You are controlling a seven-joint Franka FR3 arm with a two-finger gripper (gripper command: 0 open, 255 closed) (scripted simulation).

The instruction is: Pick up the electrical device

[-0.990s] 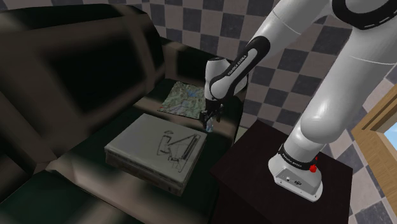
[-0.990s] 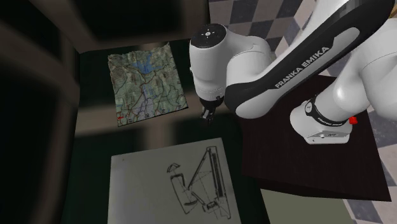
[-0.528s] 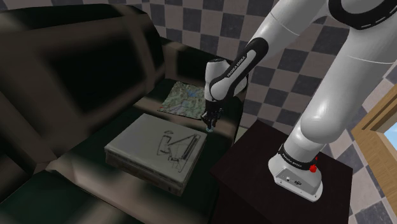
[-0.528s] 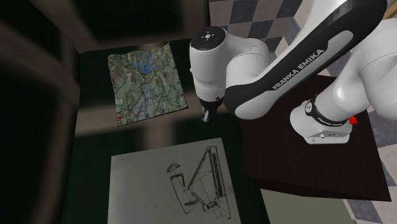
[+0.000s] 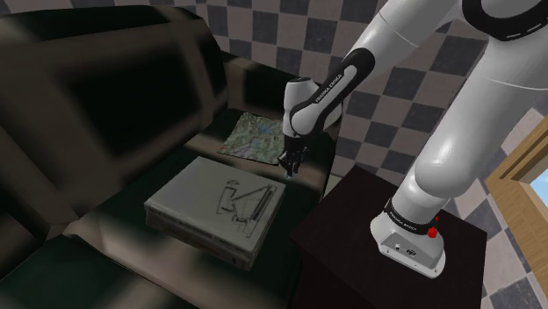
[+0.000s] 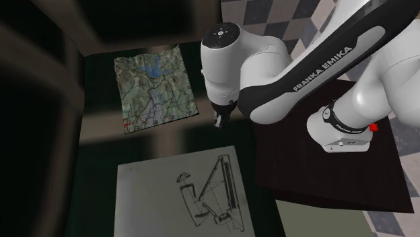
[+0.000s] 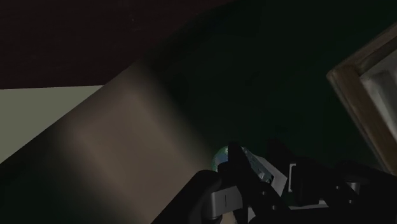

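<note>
Black gripper point(image 5: 286, 168), open or not I cannot tell, near one map point(image 5: 253, 136), one grey box point(image 5: 193, 197).

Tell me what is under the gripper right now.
The gripper hangs above the dark sofa seat, between the map and the flat grey box. The wrist view shows a small blue-green object at its tip. The gripper hides the rest of it.

Flat box point(image 5: 215, 206) on the sofa point(image 5: 97, 114) seat, map point(image 5: 255, 136) behind it, gripper point(image 5: 287, 170) above the seat between them, stand point(image 5: 347, 241) beside the sofa at the shoulder view's lower right.
</note>
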